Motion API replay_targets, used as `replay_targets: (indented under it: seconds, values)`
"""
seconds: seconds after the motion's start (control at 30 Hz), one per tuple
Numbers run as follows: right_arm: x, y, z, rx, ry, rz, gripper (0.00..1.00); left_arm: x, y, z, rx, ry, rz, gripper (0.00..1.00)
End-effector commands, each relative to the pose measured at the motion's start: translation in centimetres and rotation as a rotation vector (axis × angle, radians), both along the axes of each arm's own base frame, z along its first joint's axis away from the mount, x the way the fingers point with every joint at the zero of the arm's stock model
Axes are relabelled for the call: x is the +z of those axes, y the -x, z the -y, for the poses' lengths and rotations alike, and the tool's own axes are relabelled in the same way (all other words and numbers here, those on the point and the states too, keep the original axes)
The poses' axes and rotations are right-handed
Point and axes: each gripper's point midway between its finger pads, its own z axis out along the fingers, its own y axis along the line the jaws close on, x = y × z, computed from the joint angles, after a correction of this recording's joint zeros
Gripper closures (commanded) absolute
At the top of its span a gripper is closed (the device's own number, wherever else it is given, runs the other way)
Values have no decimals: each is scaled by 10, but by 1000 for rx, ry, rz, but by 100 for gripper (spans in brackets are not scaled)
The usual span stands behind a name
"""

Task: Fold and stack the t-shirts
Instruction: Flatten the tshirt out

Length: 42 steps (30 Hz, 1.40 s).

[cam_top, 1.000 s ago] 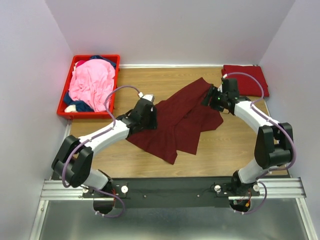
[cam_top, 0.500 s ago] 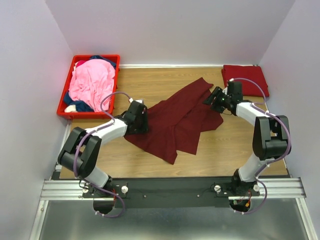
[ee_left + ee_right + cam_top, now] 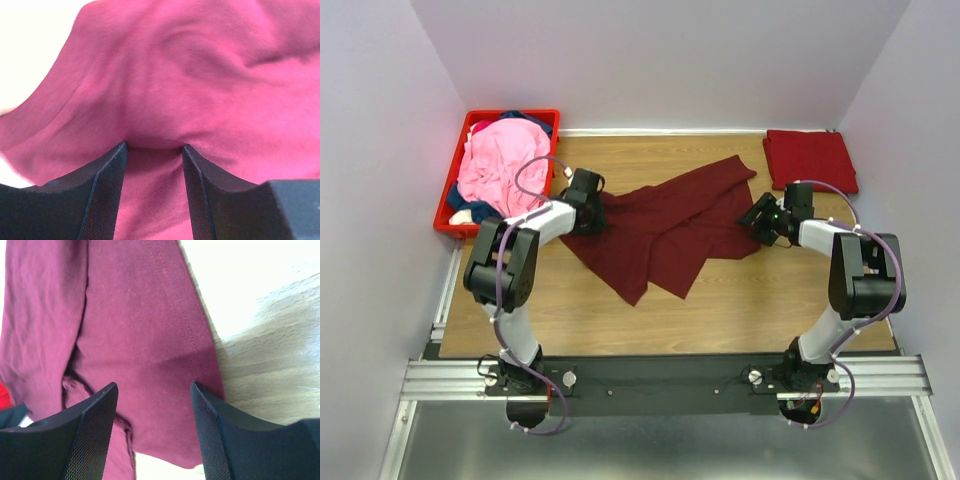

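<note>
The maroon t-shirt (image 3: 665,228) lies crumpled and spread across the middle of the worktop (image 3: 770,300) — one long tongue reaches toward the far right. At its left edge the left pincer (image 3: 152,147) stands apart, tips pressed into the cloth with a fold rising between them. The right pincer (image 3: 152,390) is apart too, poised over the shirt's right hem. A folded red t-shirt (image 3: 810,160) sits in the far right corner. A pink t-shirt (image 3: 505,170) heaps in the red crate (image 3: 515,113) — far left.
</note>
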Motion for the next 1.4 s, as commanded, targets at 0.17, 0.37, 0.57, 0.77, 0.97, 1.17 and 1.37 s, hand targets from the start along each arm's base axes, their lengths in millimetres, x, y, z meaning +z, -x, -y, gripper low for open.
replay_targets:
  seconds: [0.17,0.37,0.57,0.77,0.97,1.17,1.37]
  values:
    - [-26,15,19,-48,64,-73,32,60,-78,-30,74,-154,120,43]
    - [18,11,-1,61,70,50,32,82,-6,-2,22,-118,139,41]
    - [39,26,-18,128,132,95,32,46,94,35,-99,-79,-7,43]
    - [30,40,-25,161,124,73,31,22,160,65,-227,-16,-116,51]
    - [17,49,-29,189,111,37,31,18,155,80,-268,-44,-121,52]
    - [22,50,-28,193,117,55,31,15,147,88,-288,-58,-118,52]
    - [19,52,-29,197,117,48,31,-1,156,84,-308,-74,-158,52]
